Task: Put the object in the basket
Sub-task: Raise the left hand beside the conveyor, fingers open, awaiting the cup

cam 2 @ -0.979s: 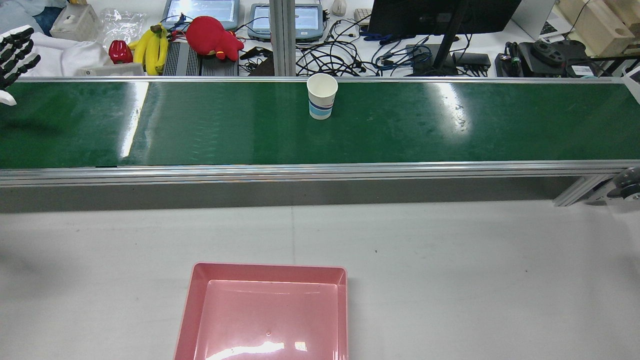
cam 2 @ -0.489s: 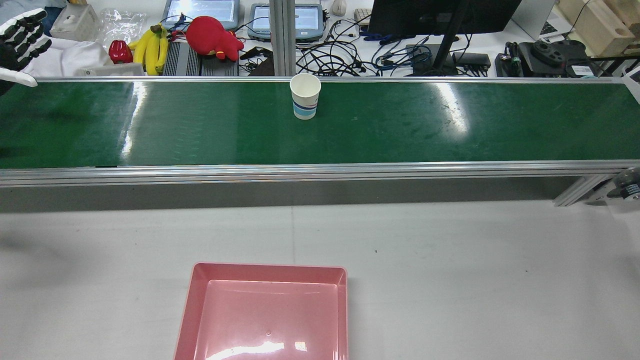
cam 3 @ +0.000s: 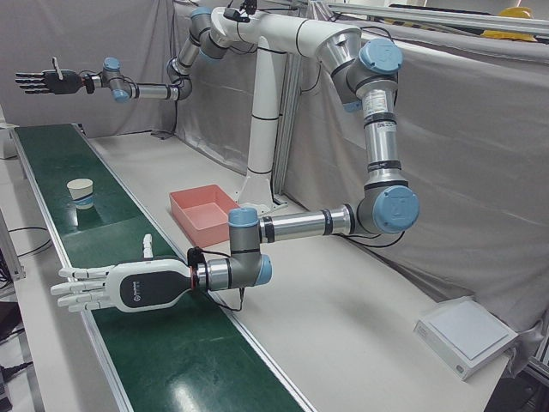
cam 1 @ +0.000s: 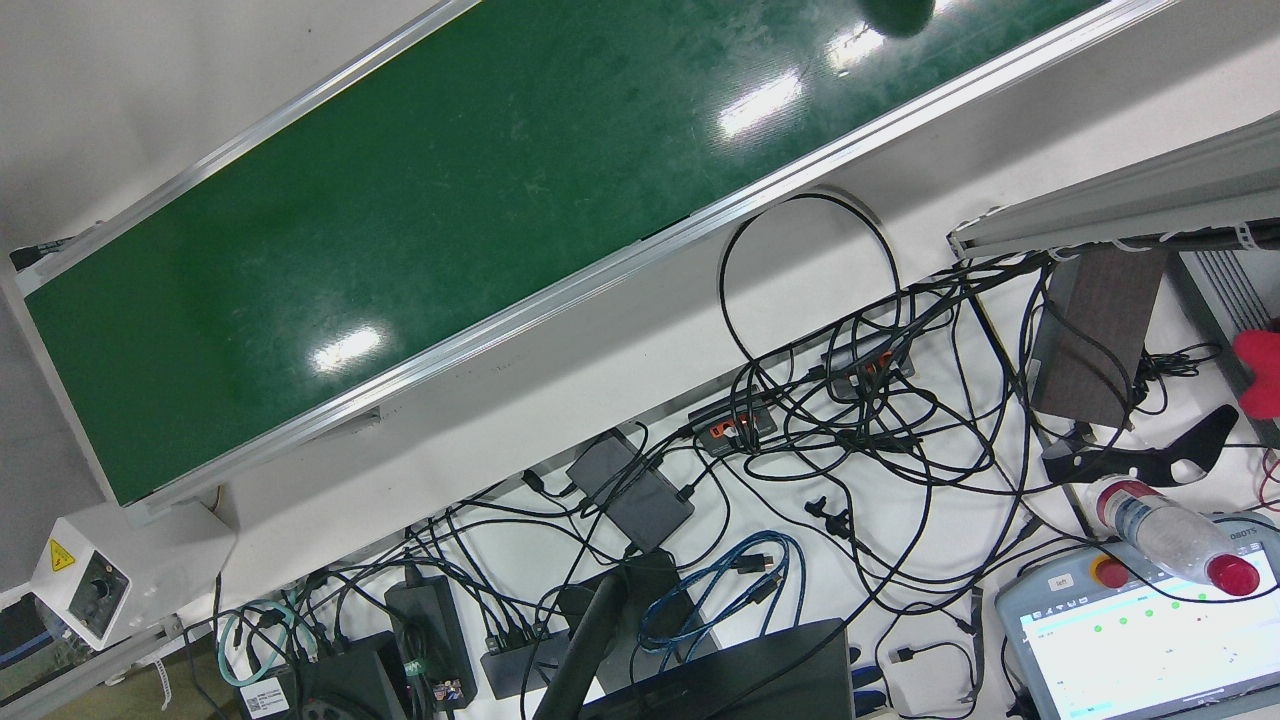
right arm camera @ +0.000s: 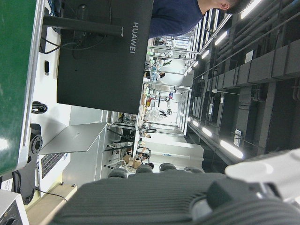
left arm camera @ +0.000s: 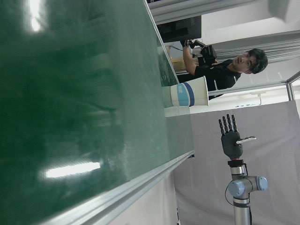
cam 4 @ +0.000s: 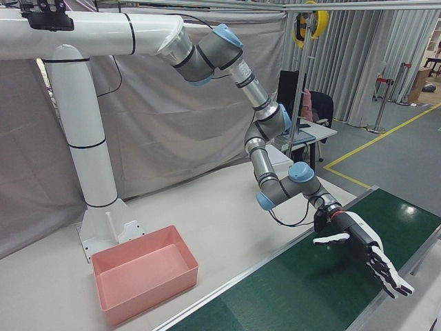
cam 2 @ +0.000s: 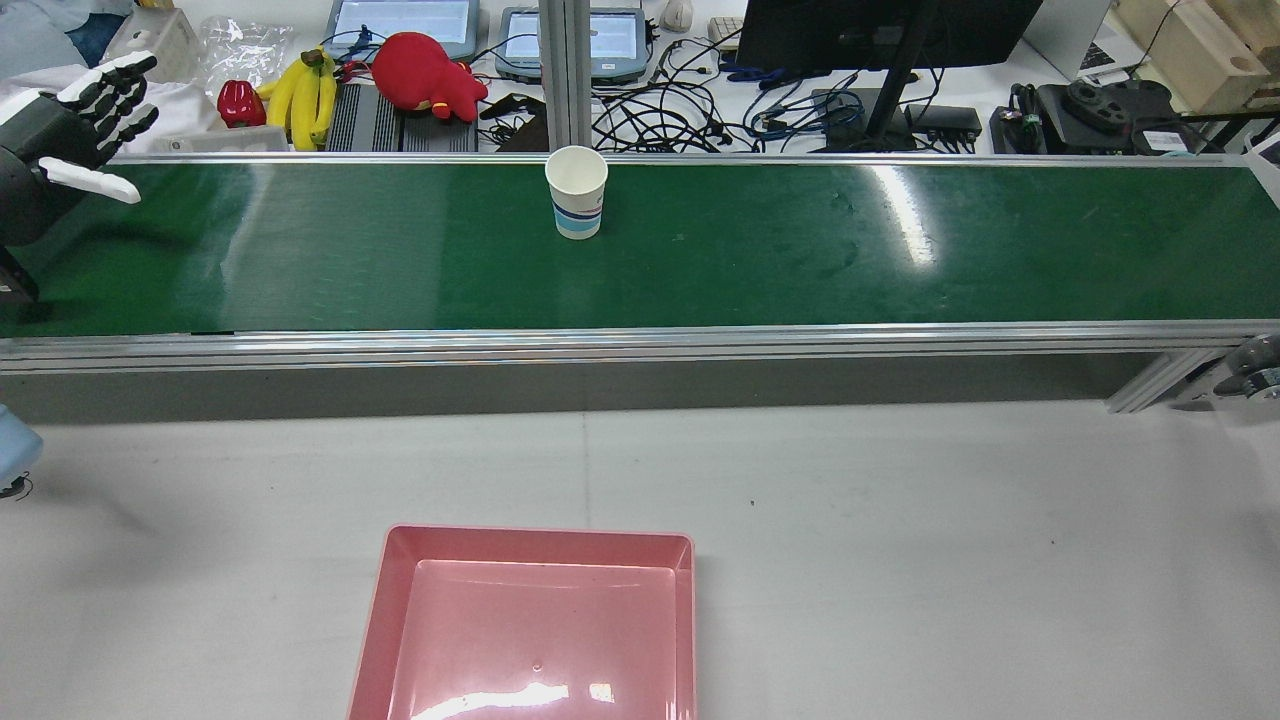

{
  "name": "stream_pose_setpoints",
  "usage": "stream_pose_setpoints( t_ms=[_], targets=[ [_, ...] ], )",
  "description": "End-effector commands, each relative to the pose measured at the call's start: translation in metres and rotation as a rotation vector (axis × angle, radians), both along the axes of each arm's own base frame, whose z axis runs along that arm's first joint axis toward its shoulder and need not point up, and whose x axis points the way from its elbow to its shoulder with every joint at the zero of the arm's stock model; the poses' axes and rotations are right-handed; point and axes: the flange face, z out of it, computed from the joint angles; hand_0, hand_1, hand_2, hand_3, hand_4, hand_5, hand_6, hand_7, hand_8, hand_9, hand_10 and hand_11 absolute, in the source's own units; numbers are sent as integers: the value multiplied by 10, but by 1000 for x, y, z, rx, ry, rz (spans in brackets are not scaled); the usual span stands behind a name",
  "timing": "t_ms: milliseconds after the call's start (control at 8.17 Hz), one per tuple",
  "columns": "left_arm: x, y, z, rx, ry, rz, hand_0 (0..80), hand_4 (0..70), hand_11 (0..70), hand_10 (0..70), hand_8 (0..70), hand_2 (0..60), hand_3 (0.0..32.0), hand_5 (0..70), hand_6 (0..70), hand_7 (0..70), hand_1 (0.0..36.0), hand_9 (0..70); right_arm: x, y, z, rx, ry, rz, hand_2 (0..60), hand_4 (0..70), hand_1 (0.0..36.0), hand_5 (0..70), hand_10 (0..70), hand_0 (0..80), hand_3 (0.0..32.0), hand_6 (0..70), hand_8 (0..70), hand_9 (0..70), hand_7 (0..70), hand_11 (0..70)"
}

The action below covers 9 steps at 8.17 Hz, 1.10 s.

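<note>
A white paper cup (cam 2: 577,195) with blue bands stands upright on the green conveyor belt (cam 2: 800,260), near its far edge. It also shows in the left-front view (cam 3: 81,193) and the left hand view (left arm camera: 187,93). The empty pink basket (cam 2: 530,545) sits on the white table on the near side of the belt. My left hand (cam 2: 70,135) is open and empty over the belt's left end, well left of the cup (cam 3: 111,290) (cam 4: 358,252). My right hand (cam 3: 47,81) is open and empty, held high past the belt's other end (left arm camera: 231,140).
Bananas (cam 2: 300,95), a red plush toy (cam 2: 425,70), tablets, cables and a monitor (cam 2: 880,30) lie beyond the belt's far rail. A person (left arm camera: 225,70) stands behind the belt. The white table (cam 2: 900,540) spreads around the basket.
The cup has travelled left along the belt. My left hand has come in from the view's left edge, moving right over the belt, still open.
</note>
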Motion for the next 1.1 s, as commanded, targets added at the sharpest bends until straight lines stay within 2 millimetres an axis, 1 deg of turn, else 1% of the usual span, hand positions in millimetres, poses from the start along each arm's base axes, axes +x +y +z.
stream_pose_setpoints(
  t_ms=[0, 245, 979],
  targets=[
    [2, 1, 3, -3, -10, -13, 568, 27, 62, 29, 0, 0, 0, 146, 4, 0, 82, 0, 0, 0, -1, 1, 0, 0, 0, 0, 0, 0, 0, 0, 0, 0, 0, 0, 0, 0],
    [1, 2, 5, -5, -12, -15, 569, 30, 62, 29, 0, 0, 0, 150, 5, 0, 85, 0, 0, 0, 0, 0, 0, 0, 0, 0, 0, 0, 0, 0, 0, 0, 0, 0, 0, 0],
    [2, 2, -1, 3, -1, -12, 569, 31, 63, 30, 0, 0, 0, 149, 5, 0, 83, 0, 0, 0, -1, 1, 0, 0, 0, 0, 0, 0, 0, 0, 0, 0, 0, 0, 0, 0]
  ],
)
